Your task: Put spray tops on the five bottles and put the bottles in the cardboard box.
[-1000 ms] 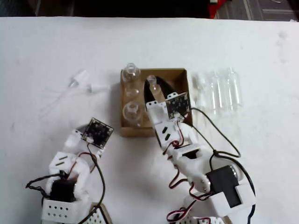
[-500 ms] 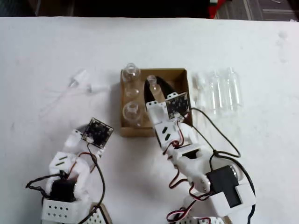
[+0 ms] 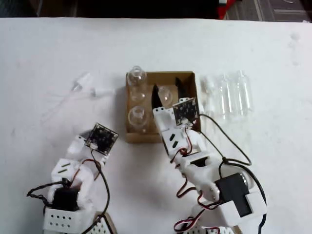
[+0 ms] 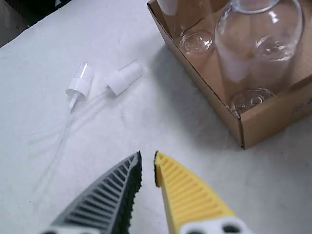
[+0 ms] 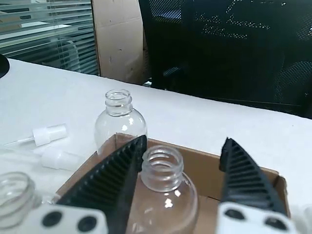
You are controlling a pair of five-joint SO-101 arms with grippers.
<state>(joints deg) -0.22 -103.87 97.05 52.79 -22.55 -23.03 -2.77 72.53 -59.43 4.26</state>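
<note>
High view: we record a shallow brown cardboard box (image 3: pixel 189 77) at the middle of the white table (image 3: pixel 58 48). Three clear plastic bottles stand upright with their necks uncapped: one at the box's far-left corner (image 3: pixel 137 75), one in its near-left part (image 3: pixel 138 117), and one in the middle (image 3: pixel 165 96). More clear bottles (image 3: pixel 234 96) lie side by side on the table just right of the box; we cannot count them with certainty.

The right gripper (image 3: pixel 166 90) hangs over the box with its black jaws spread wide, one on each side of the middle bottle's neck. In the right wrist view this bottle (image 5: pixel 165 170) sits between the fingers of that gripper (image 5: pixel 184 141); we cannot tell whether the nearer finger touches the neck.

Two white spray tops (image 3: pixel 84 82) (image 3: pixel 104 90) with thin clear tubes lie on the table left of the box, well apart from it.

The left gripper (image 4: pixel 147 156) sits above bare table at the near left, its grey and yellow jaws pressed almost together, pinching nothing.
</note>
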